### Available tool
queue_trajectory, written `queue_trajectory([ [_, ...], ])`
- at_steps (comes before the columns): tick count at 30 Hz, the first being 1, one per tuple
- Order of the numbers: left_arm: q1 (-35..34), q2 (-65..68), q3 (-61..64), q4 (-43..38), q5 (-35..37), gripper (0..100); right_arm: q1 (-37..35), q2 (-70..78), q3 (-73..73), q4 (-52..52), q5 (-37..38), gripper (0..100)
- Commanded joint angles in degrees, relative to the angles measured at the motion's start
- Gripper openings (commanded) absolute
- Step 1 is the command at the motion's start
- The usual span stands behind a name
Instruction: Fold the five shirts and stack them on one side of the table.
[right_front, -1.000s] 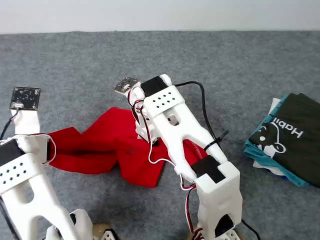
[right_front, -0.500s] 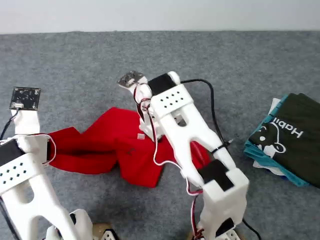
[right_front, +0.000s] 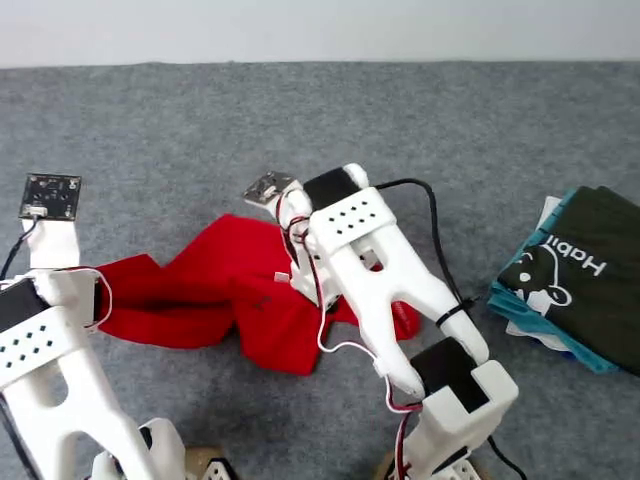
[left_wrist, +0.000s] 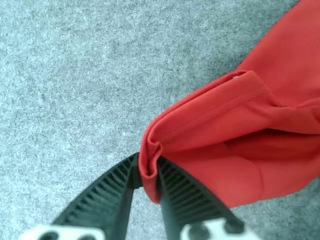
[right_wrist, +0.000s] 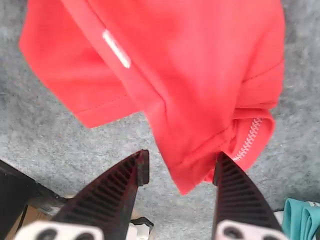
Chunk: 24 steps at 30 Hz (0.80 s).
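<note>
**Red shirt: one end pinched, other end not yet gripped**

The red shirt (right_front: 215, 295) lies crumpled on the table (right_front: 450, 130), toward 8 o'clock from centre in the high view. A folded stack (right_front: 575, 275) sits at the 3 o'clock edge. The left gripper (left_wrist: 147, 177) is clenched on a doubled hem at the shirt's 9 o'clock end. The right gripper (right_wrist: 180, 172) is part open and holds nothing, with a bunched shirt corner reaching between its fingers.

Judged step: flattening before the fold. The right jaws should be closed on that corner's outer layer alone, then drawn toward 3 o'clock against the left pinch, so the cloth is tensioned rather than dragged.

The pinch and the jaw gap are given by the wrist views. The shirt's outline and the stack's place are given by the high view.
</note>
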Motion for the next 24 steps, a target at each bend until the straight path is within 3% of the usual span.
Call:
queue_trajectory([
  [1, -0.1, -1.7, -2.4, 0.1, -0.3, 1, -0.6, -0.6, -0.4, 1.5, 0.5, 21.7],
  [11, -0.1, -1.9, -0.8, 0.3, -0.3, 1, 0.4, 9.7, -4.7, 1.4, 0.6, 21.4],
  [24, -0.1, -1.9, -0.3, 0.0, -0.3, 1, 2.9, 17.3, -5.3, -2.9, 2.4, 13.9],
])
